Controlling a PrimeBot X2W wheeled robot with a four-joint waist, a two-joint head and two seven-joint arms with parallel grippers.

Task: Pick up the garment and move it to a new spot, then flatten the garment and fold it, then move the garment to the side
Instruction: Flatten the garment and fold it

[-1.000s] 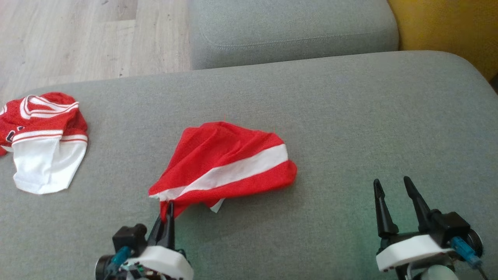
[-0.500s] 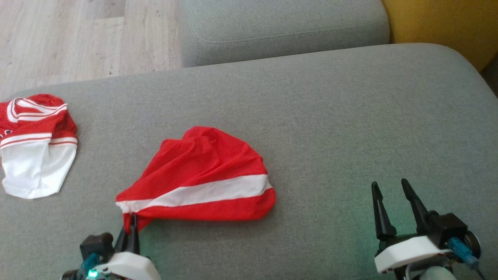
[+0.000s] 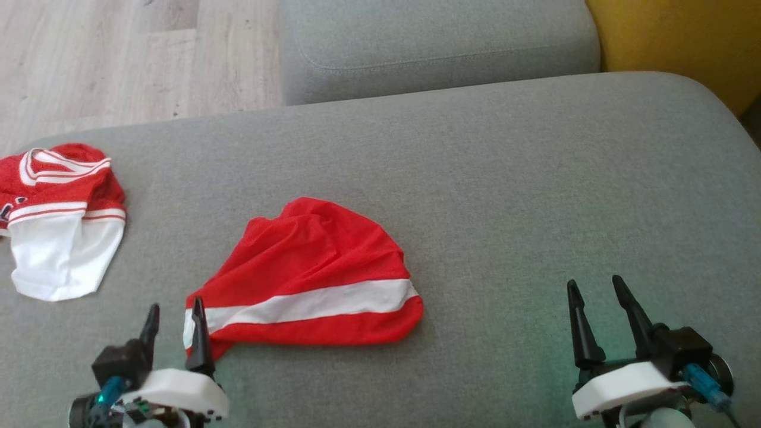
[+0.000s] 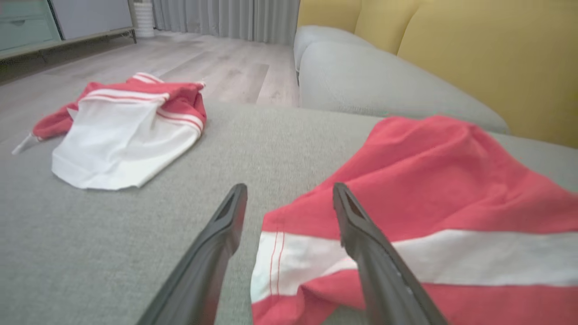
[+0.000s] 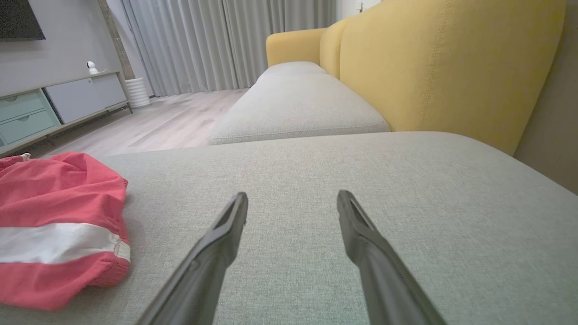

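1. Firstly, at the far left of the sofa cushion (image 3: 535,178), a red and white jersey (image 3: 59,238) is seen, well apart from both grippers.
2. The left gripper (image 3: 176,306) is held spread at the near left corner of the garment (image 3: 315,273); nothing is pinched.
3. The garment is laid crumpled near the middle of the cushion, so flattening is judged to be the step in hand.
4. The right gripper (image 3: 595,284) is spread and empty, well apart from the garment. Next, opposite edges should probably be gripped and pulled flat.

Cushion (image 3: 535,178) open right of the garment (image 3: 309,267) — crumpled jersey (image 3: 59,226) blocks far left.
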